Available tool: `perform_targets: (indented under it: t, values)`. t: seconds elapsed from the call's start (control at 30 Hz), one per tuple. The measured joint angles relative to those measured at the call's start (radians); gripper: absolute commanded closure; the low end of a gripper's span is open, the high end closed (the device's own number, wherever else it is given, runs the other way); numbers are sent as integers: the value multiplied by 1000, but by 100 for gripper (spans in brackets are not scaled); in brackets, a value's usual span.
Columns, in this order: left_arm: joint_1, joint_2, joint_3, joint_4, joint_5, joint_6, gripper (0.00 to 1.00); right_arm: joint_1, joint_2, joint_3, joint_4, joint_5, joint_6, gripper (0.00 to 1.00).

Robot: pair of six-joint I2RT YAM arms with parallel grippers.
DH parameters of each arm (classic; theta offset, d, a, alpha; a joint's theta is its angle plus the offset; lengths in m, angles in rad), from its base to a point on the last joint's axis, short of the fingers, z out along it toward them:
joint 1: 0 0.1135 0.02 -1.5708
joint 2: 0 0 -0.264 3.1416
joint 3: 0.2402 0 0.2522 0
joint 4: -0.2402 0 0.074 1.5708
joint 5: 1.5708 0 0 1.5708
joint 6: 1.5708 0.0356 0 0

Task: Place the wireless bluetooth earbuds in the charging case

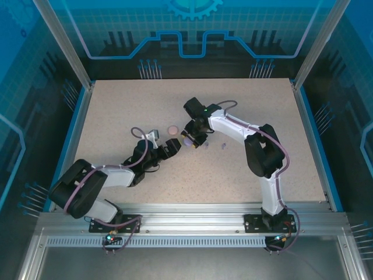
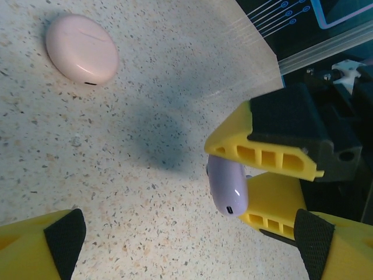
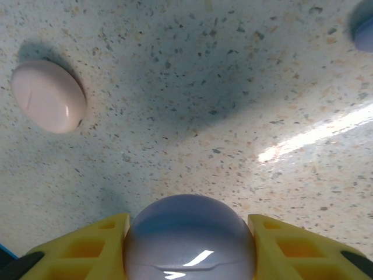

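Hard to read: in the top view the earbuds (image 1: 207, 144) were two tiny specks on the table (image 1: 116, 111), just right of the purple case (image 1: 187, 140). They were too small to tell colour or stems. In the right wrist view a purplish blob (image 3: 364, 28) lay well beyond the purple case (image 3: 189, 242). The frame corner cut it off, so I could not tell what it was. The frame bottom also cut the case's lower half there.

Purple case: a smooth, glossy, pale lilac pebble with a fine seam across its face; the lid looked shut. The left wrist view caught it edge-on (image 2: 227, 185), with a small dark slot at one end.

Pink case (image 1: 173, 129): same shape, lying flat on the table left of and beyond the purple case, apart from it, and closed.

Arms: the right arm (image 1: 265, 154) was extended in from the right with its elbow bent. The right gripper (image 1: 187, 140) pinched the purple case between its yellow fingers (image 3: 87, 248), one on each side. The left arm (image 1: 111, 175) lay low. The left gripper (image 1: 172, 147) sat just left of the purple case and pointed at it. Its fingers (image 2: 61, 242) were spread wide with nothing between them, clear of the case.
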Motion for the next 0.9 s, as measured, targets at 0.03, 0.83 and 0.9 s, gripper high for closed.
perform_targets:
  t: [0.03,0.83,0.9]
  values:
    - [-1,14,1,16,5,0,12,-1,4,10,-1,-2,10,61]
    - [-31,219,123,154,41,-2,47,-2,12,48,-2,-24,35,61]
    - [-33,228,134,157,41,-2,48,-2,12,48,-2,-26,35,61]
